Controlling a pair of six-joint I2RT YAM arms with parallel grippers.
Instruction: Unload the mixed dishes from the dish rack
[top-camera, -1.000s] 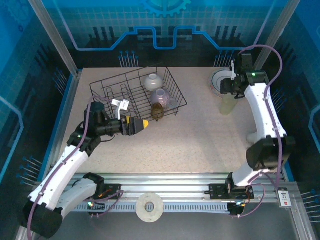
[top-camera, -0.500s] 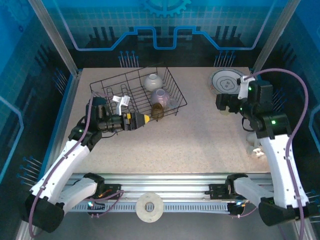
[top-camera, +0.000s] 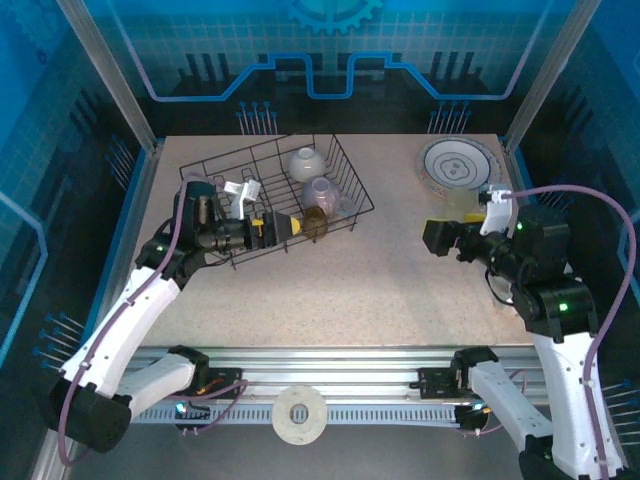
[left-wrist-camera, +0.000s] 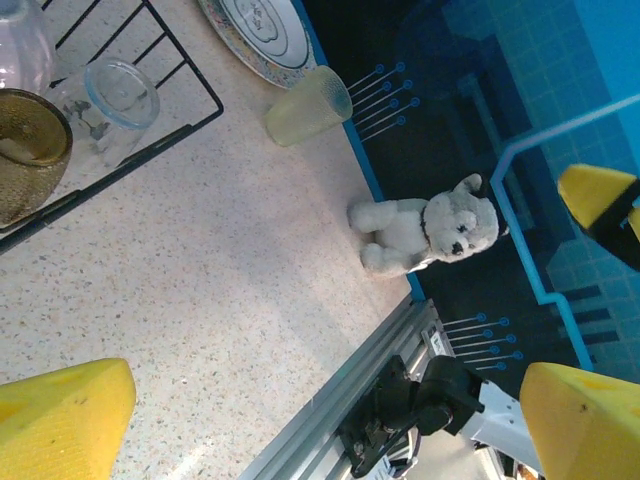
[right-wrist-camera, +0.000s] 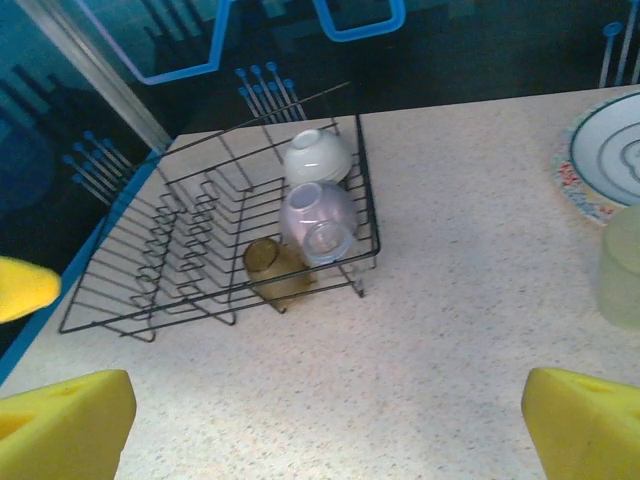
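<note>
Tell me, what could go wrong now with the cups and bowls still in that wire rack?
The open left gripper hovers high above the brown cup at the edge of the dish rack; on the way down its fingers might snag a wire and drag the rack. The clear glass stands upside down right beside that cup, so pulling the cup could tip it over. The right gripper is well above the yellowish cup and clear of it.

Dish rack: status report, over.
Left claw open high above dish rack; right claw open, empty. Cream bowl, clear glass, brown cup inside. Plate, yellowish cup already out.
</note>
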